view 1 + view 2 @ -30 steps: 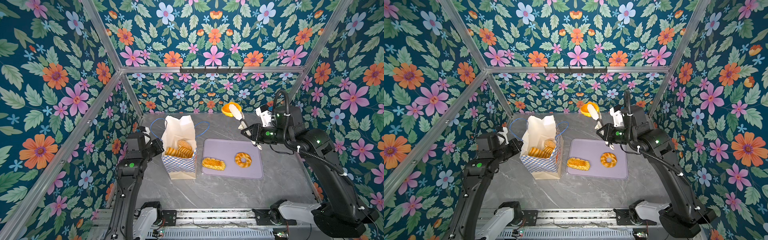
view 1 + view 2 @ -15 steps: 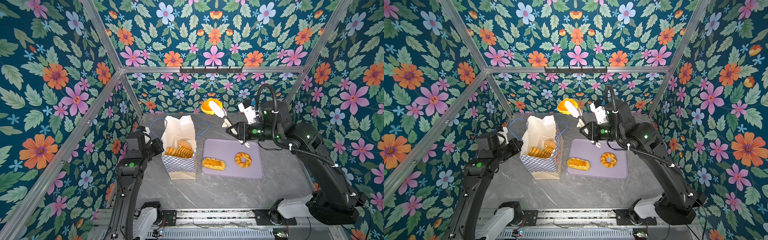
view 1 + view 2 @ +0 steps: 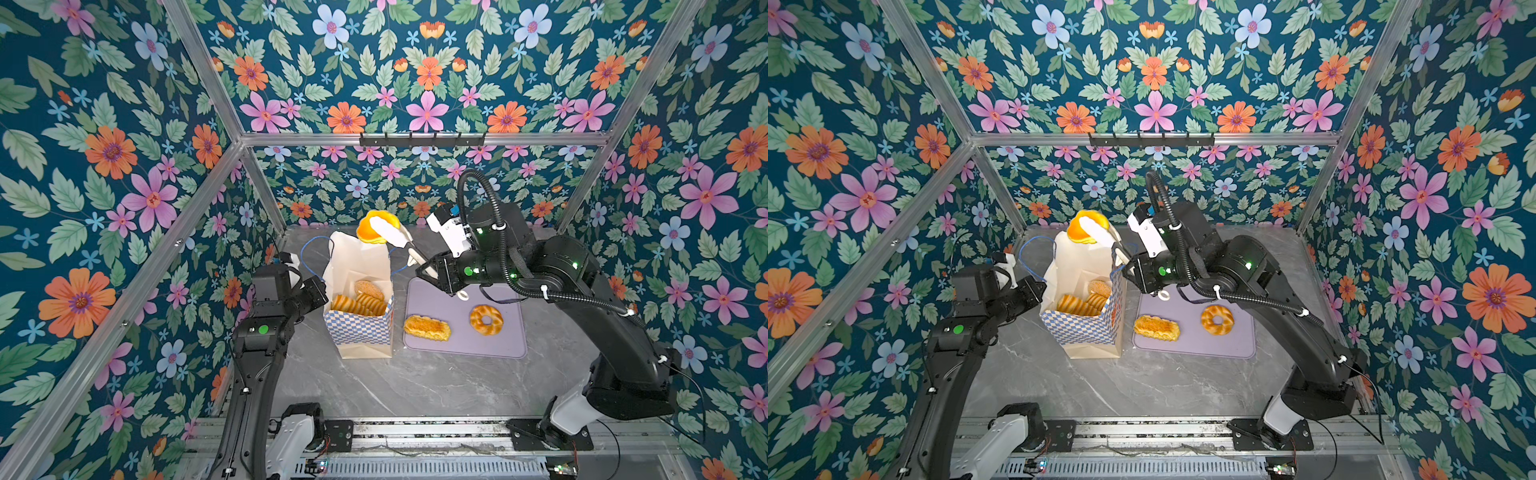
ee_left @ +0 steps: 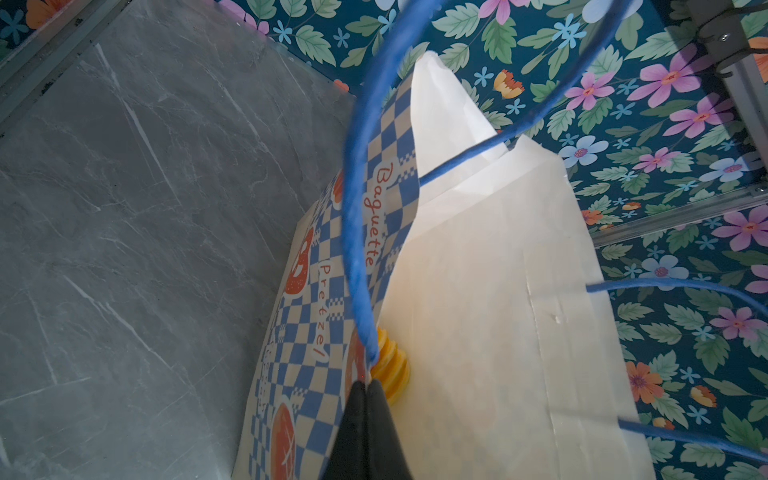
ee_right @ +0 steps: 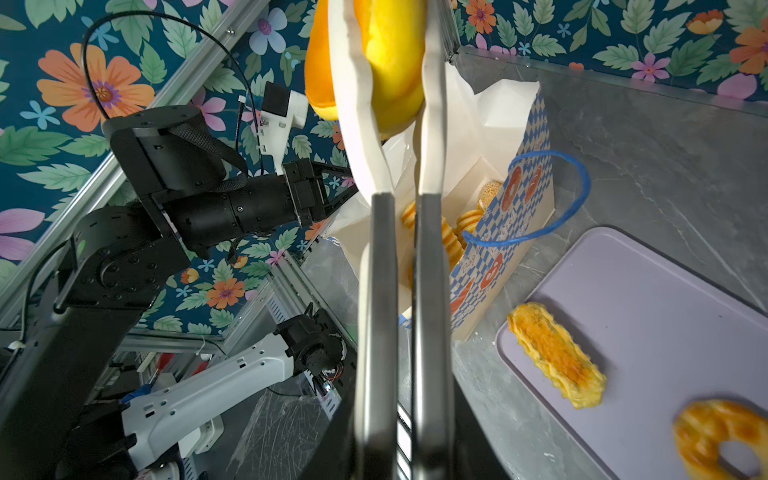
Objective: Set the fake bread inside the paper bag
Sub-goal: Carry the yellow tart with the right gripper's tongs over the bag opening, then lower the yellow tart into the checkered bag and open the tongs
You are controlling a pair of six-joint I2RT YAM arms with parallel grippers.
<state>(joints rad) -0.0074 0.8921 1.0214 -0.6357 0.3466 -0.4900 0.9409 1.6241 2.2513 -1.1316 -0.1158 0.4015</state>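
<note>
Holds fake bread [image 3: 365, 233] clamped in right gripper [image 3: 384, 227], paper bag [image 3: 359, 266] pinched in left gripper [image 4: 367, 385]; risks bouncing off the rim just below the fingertips.

Both top views looked steeply down from the front over the whole worktop [image 3: 415, 386]. Wrist cameras looked closely along the left tool [image 4: 366, 388] and right tool [image 5: 390, 50], sharing the paper bag [image 4: 478, 291].
</note>
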